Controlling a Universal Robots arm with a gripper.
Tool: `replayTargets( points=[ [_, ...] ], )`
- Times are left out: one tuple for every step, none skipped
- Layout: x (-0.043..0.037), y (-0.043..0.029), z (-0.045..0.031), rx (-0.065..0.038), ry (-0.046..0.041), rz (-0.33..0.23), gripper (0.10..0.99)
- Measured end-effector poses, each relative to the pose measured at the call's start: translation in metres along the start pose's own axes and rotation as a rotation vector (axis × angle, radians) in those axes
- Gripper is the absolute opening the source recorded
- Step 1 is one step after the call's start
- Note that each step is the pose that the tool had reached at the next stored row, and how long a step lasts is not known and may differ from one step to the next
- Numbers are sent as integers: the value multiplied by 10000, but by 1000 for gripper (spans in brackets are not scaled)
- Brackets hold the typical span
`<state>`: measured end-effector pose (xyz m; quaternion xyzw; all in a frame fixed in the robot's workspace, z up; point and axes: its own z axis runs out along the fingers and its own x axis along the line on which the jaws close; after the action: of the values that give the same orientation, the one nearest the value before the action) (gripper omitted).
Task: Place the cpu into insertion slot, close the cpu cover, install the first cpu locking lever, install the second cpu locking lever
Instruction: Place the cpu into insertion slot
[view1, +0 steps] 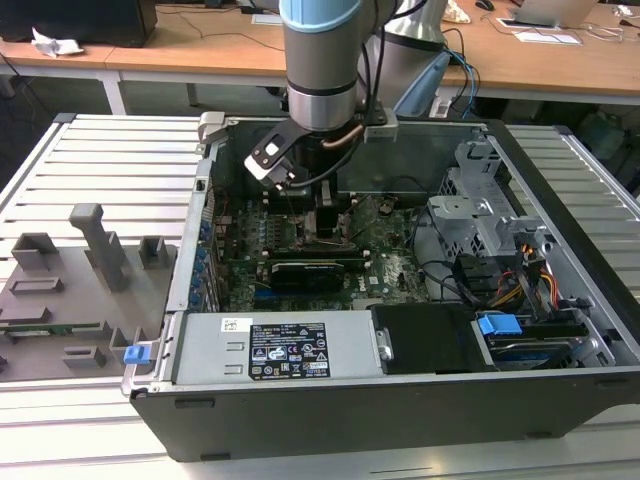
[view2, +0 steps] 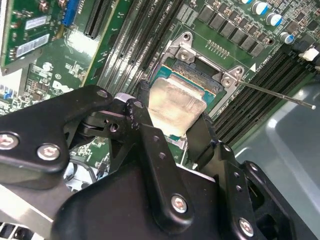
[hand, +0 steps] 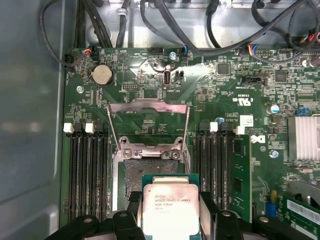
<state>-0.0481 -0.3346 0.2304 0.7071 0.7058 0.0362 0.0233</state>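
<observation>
Your gripper (hand: 170, 202) is clamped on the cpu (hand: 170, 210), one finger on each of two opposite edges. In both wrist views the chip hangs over one side of the insertion slot (hand: 145, 174), with part of the dark socket floor uncovered beyond it. By my reading it is not yet seated. In the exterior view the gripper (view1: 328, 215) sits toward the far wall of the computer case (view1: 400, 405), with the black graphics card (view1: 310, 272) just nearer.

To do this step well, bring the chip square over the socket and match its edges to the silvery rim. Hold it level and lower it straight. Do not slide it across the contacts, and let go only once it lies flat. The cpu cover (hand: 149, 106) stands swung open on the far side of the slot, so your path down looks free.

Count: one cpu, one insertion slot, one cpu cover. One thin locking lever (view2: 280, 96) juts out from the socket corner in the second wrist view. I cannot tell where the second lies. Two banks of memory slots (hand: 89, 170) flank the socket.
</observation>
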Motion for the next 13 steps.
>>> replayTargets(
  points=[
    [3,1,13,1,1,0,541],
    [7,4,26,2,1,-1,541],
    [13,6,37,4,1,0,541],
    [22,8,45,6,-2,1,541],
    [36,10,54,4,0,0,541],
    [54,12,68,4,-1,0,541],
    [61,13,77,5,0,2,541],
    [68,12,95,5,-6,44,541],
    [71,12,108,4,-22,142,541],
    [73,11,115,3,-37,181,541],
    [78,11,123,4,-53,205,541],
    [79,11,130,3,-53,204,541],
    [83,10,137,4,-54,206,541]
  ],
)
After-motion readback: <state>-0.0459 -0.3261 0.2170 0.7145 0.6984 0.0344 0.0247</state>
